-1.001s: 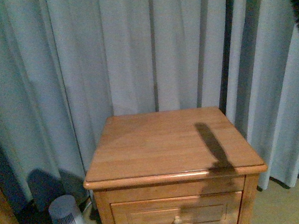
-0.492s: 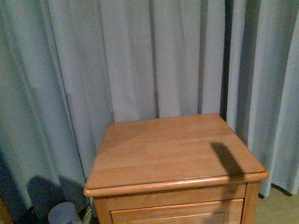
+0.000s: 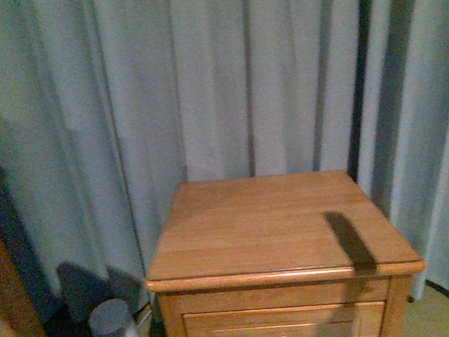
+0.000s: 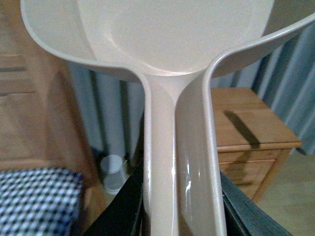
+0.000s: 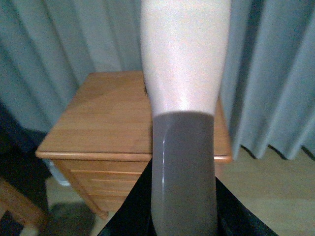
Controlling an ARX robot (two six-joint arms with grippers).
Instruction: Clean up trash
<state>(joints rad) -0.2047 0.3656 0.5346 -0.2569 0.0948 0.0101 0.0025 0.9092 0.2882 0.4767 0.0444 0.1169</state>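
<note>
Biggest thing in the front view is the grey-blue curtain point(image 3: 203, 85) across the whole back, with a wooden nightstand point(image 3: 275, 227) in front of it. Its top has nothing on it except a dark shadow near the right edge.

The left gripper point(image 4: 179, 216) has the dustpan point(image 4: 177, 39). Its black fingers point(image 4: 123, 206) sit tight on both sides of the pan's stem, with the scoop pointing up and away. The right gripper point(image 5: 183, 216) is clamped the same way on a two-tone handle point(image 5: 184, 98), pale above and grey below. I'd guess it's a brush, but the head isn't in view. A small white canister point(image 3: 112, 327) stands on the floor left of the nightstand.

The trash itself, that little paper wad, I can't find in any view. It isn't on the nightstand or on the bit of floor that shows.

So I'd say both tools are in hand and this is the search or approach step. The next move needs the wad located first. Then the pan lip goes down flat beside it and the other tool sweeps it in.
</note>
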